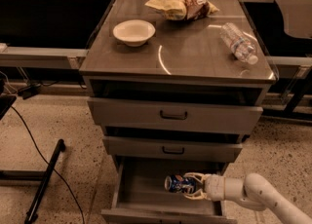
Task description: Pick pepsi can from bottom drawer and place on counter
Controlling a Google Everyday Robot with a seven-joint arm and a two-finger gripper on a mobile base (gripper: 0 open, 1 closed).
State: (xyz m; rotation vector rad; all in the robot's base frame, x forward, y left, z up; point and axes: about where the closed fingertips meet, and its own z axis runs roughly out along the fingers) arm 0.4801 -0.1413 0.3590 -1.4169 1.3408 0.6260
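Observation:
The pepsi can is dark blue with a silver end and lies on its side over the open bottom drawer. My gripper reaches in from the lower right, and its pale fingers are shut on the can's right end. The can looks lifted well above the drawer floor. The counter is the glossy grey-brown cabinet top above, with a curved white reflection.
On the counter stand a white bowl, a crumpled chip bag and a clear water bottle lying on its side. Two upper drawers with black handles overhang the bottom drawer. A black cable and stand lie on the floor at left.

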